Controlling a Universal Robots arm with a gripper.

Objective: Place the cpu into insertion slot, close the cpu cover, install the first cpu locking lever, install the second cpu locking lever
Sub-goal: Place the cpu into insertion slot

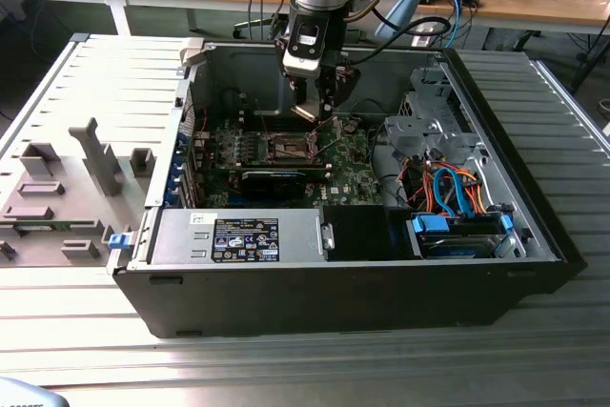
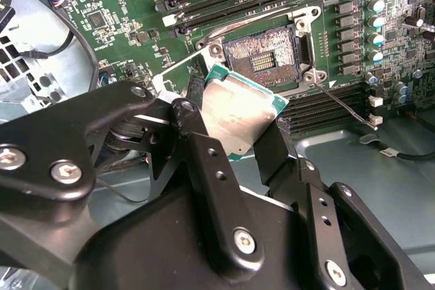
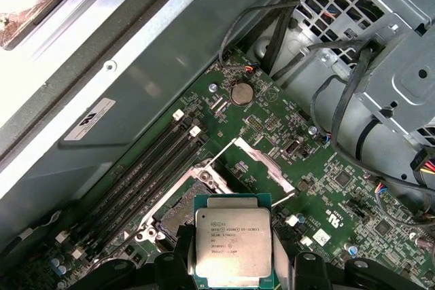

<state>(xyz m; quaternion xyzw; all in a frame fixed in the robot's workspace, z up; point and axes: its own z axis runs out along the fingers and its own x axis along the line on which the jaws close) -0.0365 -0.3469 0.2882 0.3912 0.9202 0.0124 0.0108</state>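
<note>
exterior view: looking into an open computer case (image 1: 534, 226) on a slatted table (image 1: 286, 359). gripper (image 1: 319, 113) down inside the case, hanging just above the green board (image 1: 348, 173), close over the socket (image 1: 289, 147). cannot tell the grip from here.

second wrist view: pinched narrow on the chip (image 2: 241, 117), with a black finger (image 2: 197, 147) against each of two opposite edges. held tilted in the air, above and just beside the socket (image 2: 262, 59), apart from it. socket bare, with a dark pin field exposed and a silver rim around it. thin rod (image 2: 340, 103) running off one socket corner, probably a locking lever, swung out and not latched.

first wrist view: chip (image 3: 233, 246) gripped between the fingertips, hiding part of the socket (image 3: 178, 203) underneath. cover (image 3: 264, 164) standing open beside the socket, seen almost edge-on.

progress, judged: none of the four steps finished. in step one, with the chip carried to the socket but not seated. left to do: seating the chip, closing the cover, latching both levers.

look of the chip: flat and square, with a dull silver-grey top carrying small print. green edge showing all round the metal. catching light in the second wrist view. no bend or damage visible.
</note>
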